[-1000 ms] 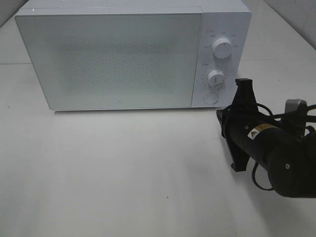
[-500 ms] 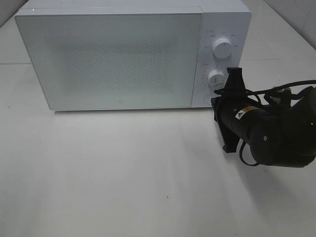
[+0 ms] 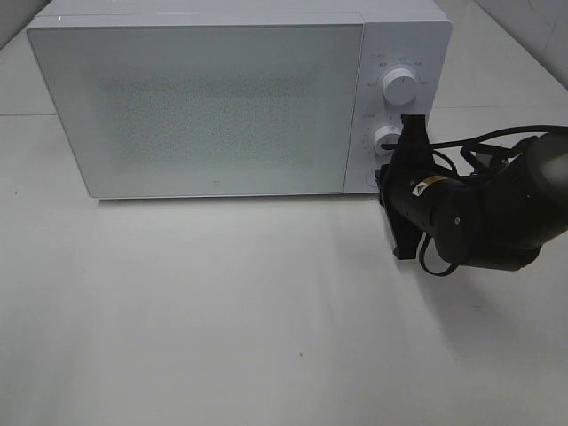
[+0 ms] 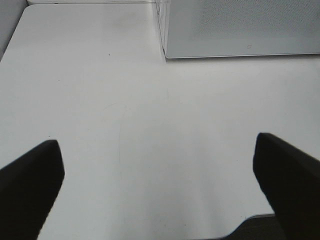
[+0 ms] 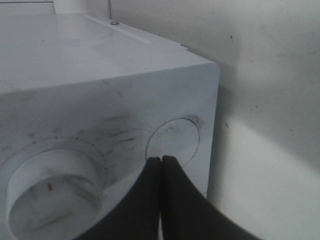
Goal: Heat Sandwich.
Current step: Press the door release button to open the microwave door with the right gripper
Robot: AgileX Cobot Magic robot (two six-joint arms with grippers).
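**Right pincer shut at the microwave's round button**

The right pincer [image 5: 161,159] is closed, its two black fingers pressed flat together with no gap and nothing between them. In the right wrist view their joined tips lie at the lower edge of the round button [image 5: 175,137] on the control panel of the white microwave [image 3: 204,106]. Whether they press the button or only touch it cannot be told. The lower dial [image 5: 50,195] sits just beside the button, and the upper dial [image 3: 400,86] is above it on the same panel. The right arm [image 3: 479,213] reaches in from the right, its black wrist just in front of the panel's lower corner.

The left pincer [image 4: 156,140] stands wide open and holds nothing, hanging over the bare white surface [image 3: 222,311] well apart from the microwave's near corner.

The microwave's door [image 3: 133,177] is closed and its frosted panel hides the inside. Where the sandwich is cannot be told from these views.
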